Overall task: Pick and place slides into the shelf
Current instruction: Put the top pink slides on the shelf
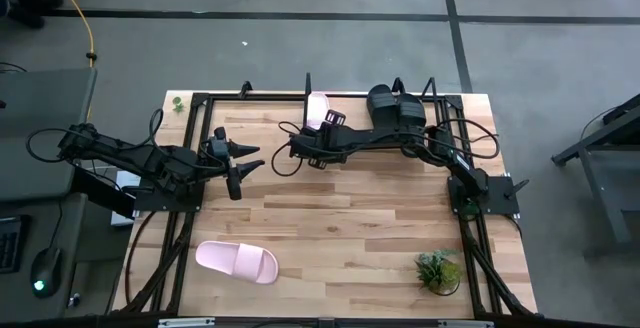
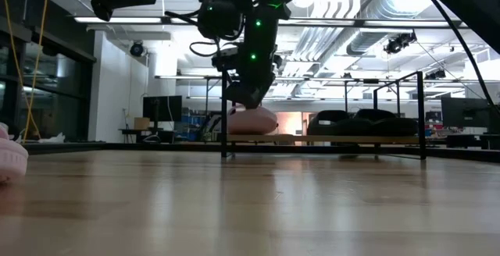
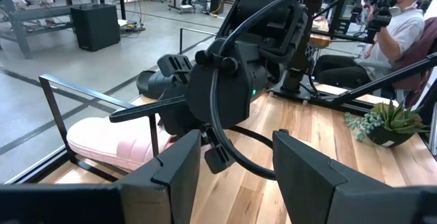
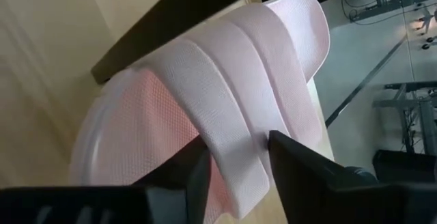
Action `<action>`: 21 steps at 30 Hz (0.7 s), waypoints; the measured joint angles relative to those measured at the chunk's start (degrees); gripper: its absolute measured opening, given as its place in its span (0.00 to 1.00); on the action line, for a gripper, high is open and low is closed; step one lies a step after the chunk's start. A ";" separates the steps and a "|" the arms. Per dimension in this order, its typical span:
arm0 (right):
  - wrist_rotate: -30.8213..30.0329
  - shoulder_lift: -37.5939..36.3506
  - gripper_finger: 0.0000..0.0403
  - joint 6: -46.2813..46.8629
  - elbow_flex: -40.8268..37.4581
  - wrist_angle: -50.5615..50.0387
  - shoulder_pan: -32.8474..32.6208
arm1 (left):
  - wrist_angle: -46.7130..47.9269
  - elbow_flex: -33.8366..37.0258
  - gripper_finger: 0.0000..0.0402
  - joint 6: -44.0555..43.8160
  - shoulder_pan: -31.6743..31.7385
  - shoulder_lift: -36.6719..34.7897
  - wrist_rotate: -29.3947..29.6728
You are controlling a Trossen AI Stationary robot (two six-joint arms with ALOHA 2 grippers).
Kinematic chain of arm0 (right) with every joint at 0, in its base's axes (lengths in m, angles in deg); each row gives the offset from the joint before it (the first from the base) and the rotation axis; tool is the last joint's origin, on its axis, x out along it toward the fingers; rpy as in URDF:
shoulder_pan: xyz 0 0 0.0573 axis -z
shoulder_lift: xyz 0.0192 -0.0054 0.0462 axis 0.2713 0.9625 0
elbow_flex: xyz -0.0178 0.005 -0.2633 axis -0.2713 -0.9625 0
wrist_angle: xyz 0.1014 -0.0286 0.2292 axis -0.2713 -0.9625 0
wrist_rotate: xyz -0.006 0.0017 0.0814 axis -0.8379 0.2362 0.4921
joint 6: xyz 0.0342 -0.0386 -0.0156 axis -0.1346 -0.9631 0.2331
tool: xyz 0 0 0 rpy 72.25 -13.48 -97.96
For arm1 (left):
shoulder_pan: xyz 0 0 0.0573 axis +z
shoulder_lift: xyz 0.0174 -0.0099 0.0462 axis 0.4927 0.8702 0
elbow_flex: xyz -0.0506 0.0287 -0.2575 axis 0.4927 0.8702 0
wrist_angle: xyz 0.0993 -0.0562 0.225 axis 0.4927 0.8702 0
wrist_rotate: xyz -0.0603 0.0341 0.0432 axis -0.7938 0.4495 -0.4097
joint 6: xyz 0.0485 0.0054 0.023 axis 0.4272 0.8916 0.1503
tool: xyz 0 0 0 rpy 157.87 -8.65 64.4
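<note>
- Landmark: the shelf point(image 1: 370, 103), at the table's far edge.
- Right gripper point(image 4: 235, 159) at the shelf's left end, over a pink slide point(image 4: 232, 80) lying on the shelf board. Wrist view: fingers astride the strap edge, parted a little, fabric between them; whether they grip or have just let go, cannot tell (jaws look mid-travel).
- Two black slides point(image 1: 395, 106) sit on the shelf to the right of that pink one.
- Second pink slide point(image 1: 236, 260) lies on the table well in front of the shelf, not yet placed.
- Left gripper point(image 1: 240, 159) hangs in front of the shelf's left end, fingers spread, holding nothing.
- Risk: strap snags a finger on withdrawal and drags the slide off the board; a shelf rod crosses just beside the fingers, so a skewed retreat could knock it.
- Risk: both arms close together near the shelf's left end; collision likely if the left advances early.
- High view alone shows the whole loose slide; right wrist alone shows finger-to-strap contact; low view shows the slide resting level on the shelf.
</note>
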 joint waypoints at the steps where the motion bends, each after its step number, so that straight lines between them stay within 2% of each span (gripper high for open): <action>1: 0.04 0.00 0.35 -0.27 0.00 -0.01 0.00 | 0.00 0.00 0.42 0.02 0.00 0.00 0.00; 11: 4.19 0.00 0.38 -1.01 0.00 -0.49 -0.09 | 0.00 0.00 0.42 0.04 0.01 -0.01 0.00; 21: 9.46 -0.04 0.38 -1.32 3.62 -6.85 -0.15 | 0.00 0.00 0.42 0.04 0.00 -0.02 0.00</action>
